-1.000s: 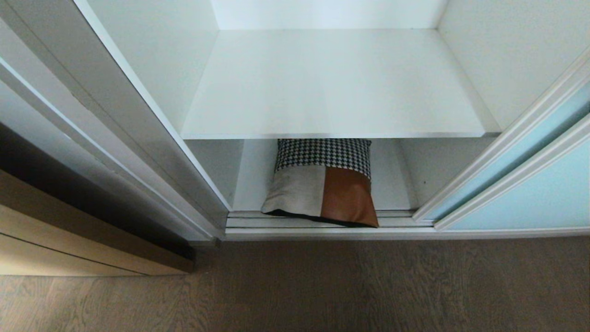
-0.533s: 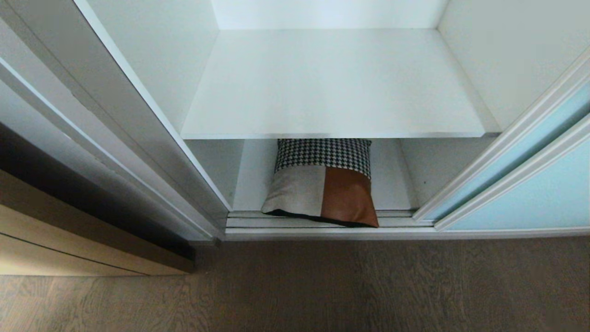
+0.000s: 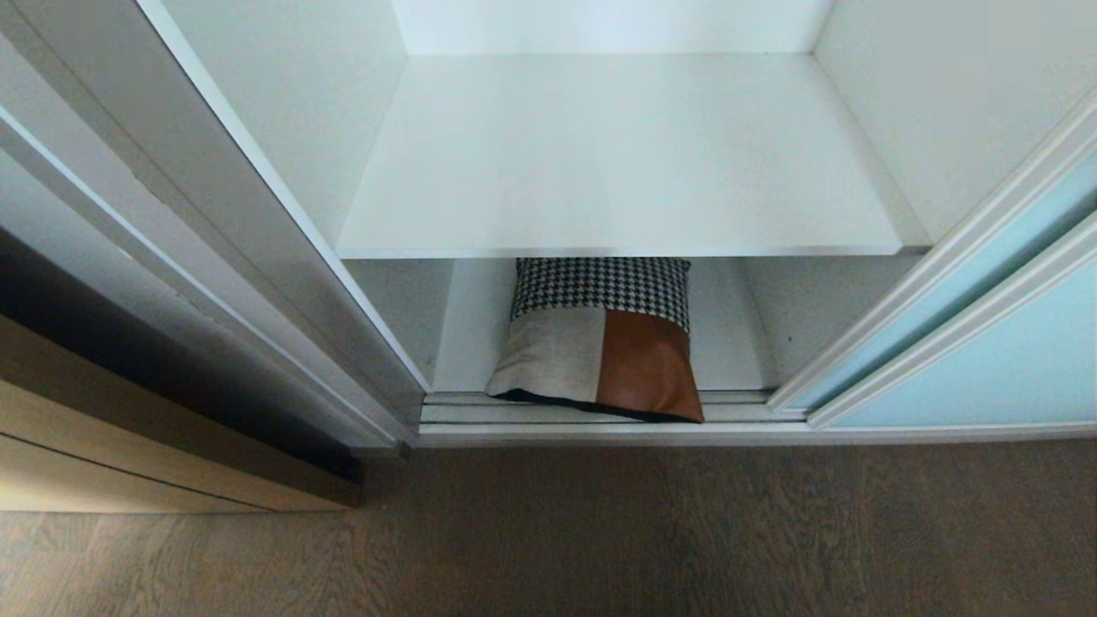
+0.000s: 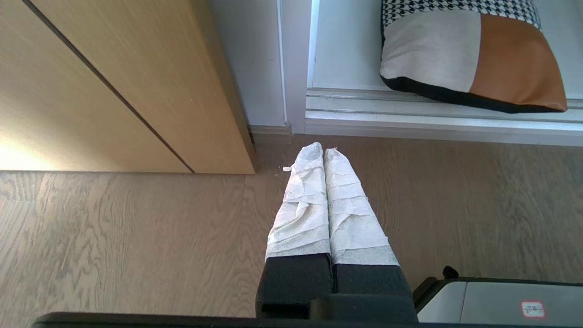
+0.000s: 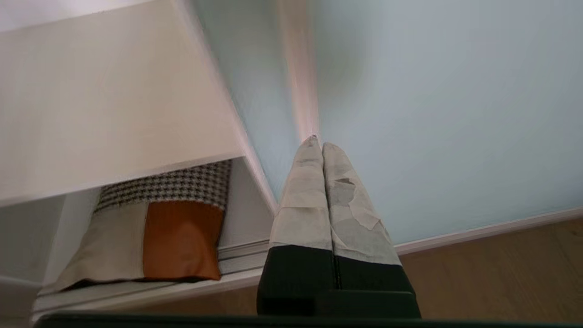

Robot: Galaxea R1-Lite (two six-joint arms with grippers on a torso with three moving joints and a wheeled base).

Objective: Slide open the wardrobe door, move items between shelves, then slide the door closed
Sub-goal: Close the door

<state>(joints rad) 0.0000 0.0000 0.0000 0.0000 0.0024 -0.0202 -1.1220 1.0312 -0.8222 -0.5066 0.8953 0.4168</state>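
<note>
Left pincer [image 4: 324, 150] closed, pointing forward and somewhat down — right pincer [image 5: 317, 142] closed.

One cushion [image 3: 600, 338] lay under the single white shelf [image 3: 617, 154]; two aqua door panels [image 3: 986, 360] stood right of that shelf.

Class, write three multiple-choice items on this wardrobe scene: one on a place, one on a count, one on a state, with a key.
1. Where is the cushion?
A. on the upper shelf
B. on the wardrobe's bottom, under the shelf
C. on the floor outside

2. How many cushions show?
A. one
B. two
C. three

3. How does the sliding wardrobe door stand?
A. shut
B. slid aside to the right
C. removed

Key: B, it lies beneath the white board; A, only one patchwork cushion shows; B, the aqua panel stands right and the compartment is open.
</note>
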